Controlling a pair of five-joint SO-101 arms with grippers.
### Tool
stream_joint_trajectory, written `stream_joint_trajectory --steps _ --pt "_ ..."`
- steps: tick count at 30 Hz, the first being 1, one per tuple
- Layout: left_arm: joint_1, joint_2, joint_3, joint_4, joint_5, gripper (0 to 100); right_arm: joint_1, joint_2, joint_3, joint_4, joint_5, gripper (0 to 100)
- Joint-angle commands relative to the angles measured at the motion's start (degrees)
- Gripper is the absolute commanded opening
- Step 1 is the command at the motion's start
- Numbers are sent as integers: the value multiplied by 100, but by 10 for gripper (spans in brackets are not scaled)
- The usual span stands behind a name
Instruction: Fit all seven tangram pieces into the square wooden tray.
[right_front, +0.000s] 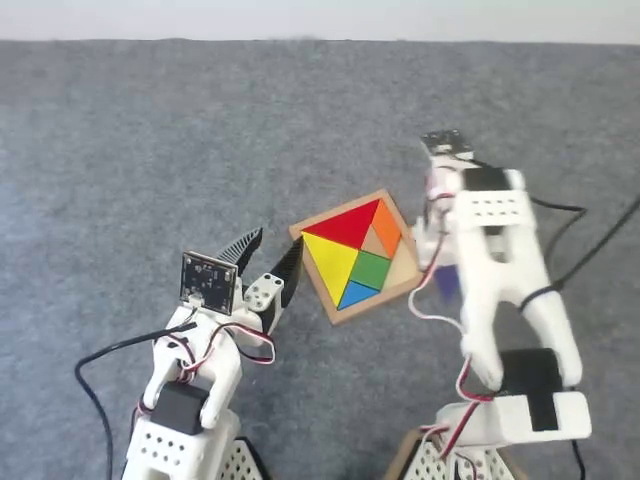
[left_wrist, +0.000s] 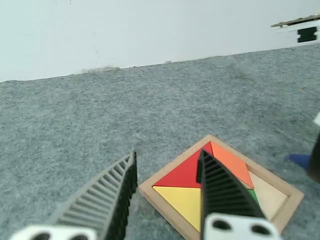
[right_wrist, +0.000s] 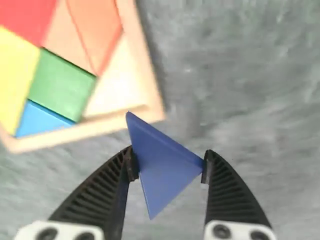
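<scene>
Five coloured pcs, red (right_front: 345, 225), yellow (right_front: 335, 262), orange (right_front: 388, 228), green (right_front: 373, 270) and lt-blue (right_front: 357, 293), lie in the wooden tray (right_front: 378, 304), approx. mid-desk (right_front: 150, 150). Your R gripper (right_wrist: 167, 167) clamps the dark-blue triangle (right_wrist: 162, 170), its tip at the tray's rim, outside. Your L gripper (left_wrist: 167, 160) stands open at the tray's opposite corner.
</scene>
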Motion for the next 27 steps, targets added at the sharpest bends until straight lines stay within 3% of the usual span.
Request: stream_joint_trajectory --steps 1,16,21,27 --pt "53 -105 -48 26 -35 195 -699 -347 -325 13 -1389 123" --pt "53 -105 -48 9 -26 195 -1015 620 -334 -769 -3174 123" --pt "53 -105 -48 0 -26 195 -1182 734 -607 -760 -3279 123" --pt "53 -105 -48 0 -26 195 -1437 787 -598 -954 -4000 124"
